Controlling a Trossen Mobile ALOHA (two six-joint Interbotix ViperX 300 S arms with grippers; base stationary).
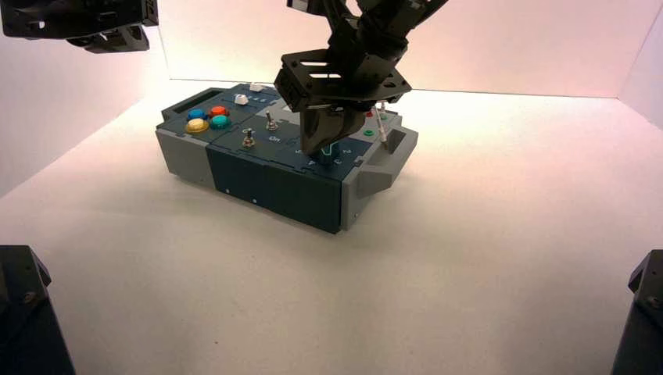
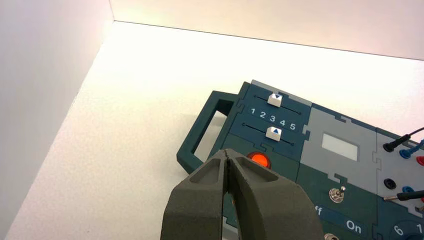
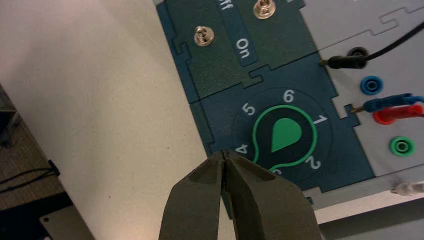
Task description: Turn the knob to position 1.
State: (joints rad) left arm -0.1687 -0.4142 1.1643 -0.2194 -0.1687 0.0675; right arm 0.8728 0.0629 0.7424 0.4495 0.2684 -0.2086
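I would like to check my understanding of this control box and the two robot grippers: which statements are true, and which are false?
1. The pointed tip of the bright green teardrop-shaped knob is turned to number 1. False: it points away from 1, toward the side of 3 and 4.
2. The right gripper, near the knob, has its fingers shut. True.
3. The left gripper is holding a white slider. False: it is shut and empty, near the box's left end.
4. The box carries silver metal toggle switches. True.
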